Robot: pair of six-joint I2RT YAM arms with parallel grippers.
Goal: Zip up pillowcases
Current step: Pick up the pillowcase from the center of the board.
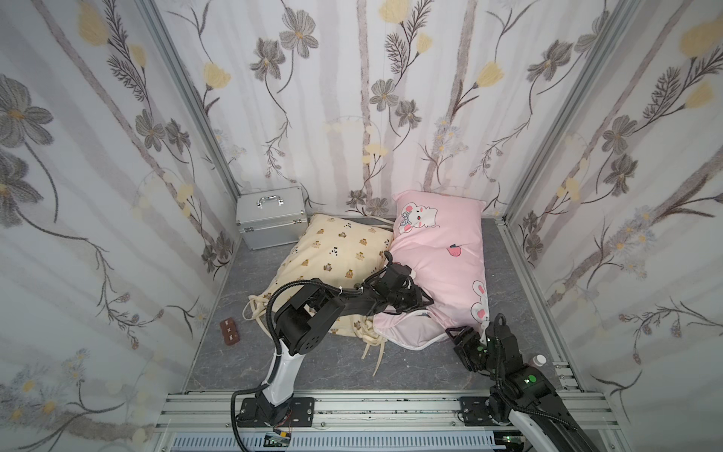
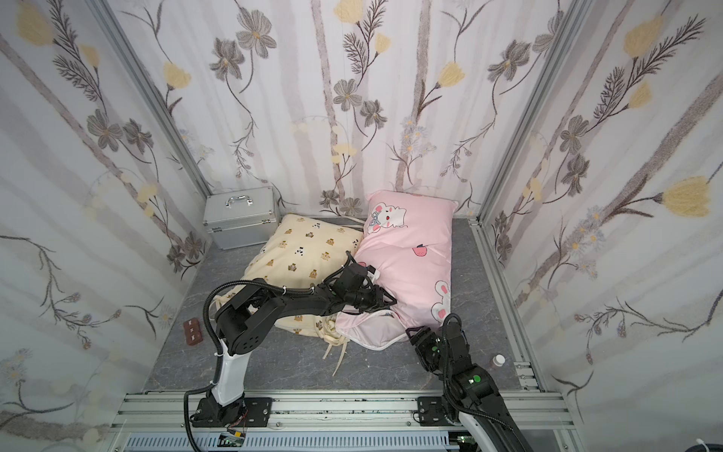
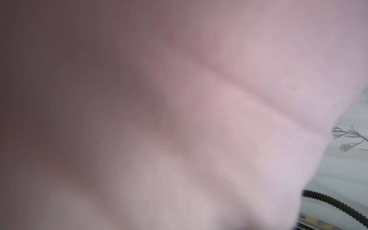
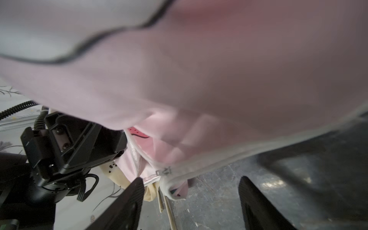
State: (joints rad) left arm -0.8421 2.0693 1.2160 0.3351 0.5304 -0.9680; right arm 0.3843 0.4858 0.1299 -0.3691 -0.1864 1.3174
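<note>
The pink pillowcase (image 1: 442, 254) (image 2: 410, 250) lies at the back right, its open white-piped edge (image 1: 407, 332) towards the front. The cream bear-print pillowcase (image 1: 336, 250) (image 2: 305, 246) lies to its left, with its ties trailing forward. My left gripper (image 1: 422, 299) (image 2: 385, 299) reaches across onto the pink pillowcase near the opening. Pink cloth (image 3: 219, 99) fills the left wrist view and hides the jaws. My right gripper (image 1: 455, 336) (image 4: 191, 191) stands open at the front right corner of the pink pillowcase (image 4: 199, 69). The piped corner and a small zip slider (image 4: 166, 171) hang just beyond the fingers, untouched.
A silver metal case (image 1: 270, 217) (image 2: 240, 217) stands at the back left corner. A small brown block (image 1: 229, 330) lies on the grey floor at the left. A white-capped bottle (image 1: 539, 360) stands by the right rail. Flowered walls close in three sides.
</note>
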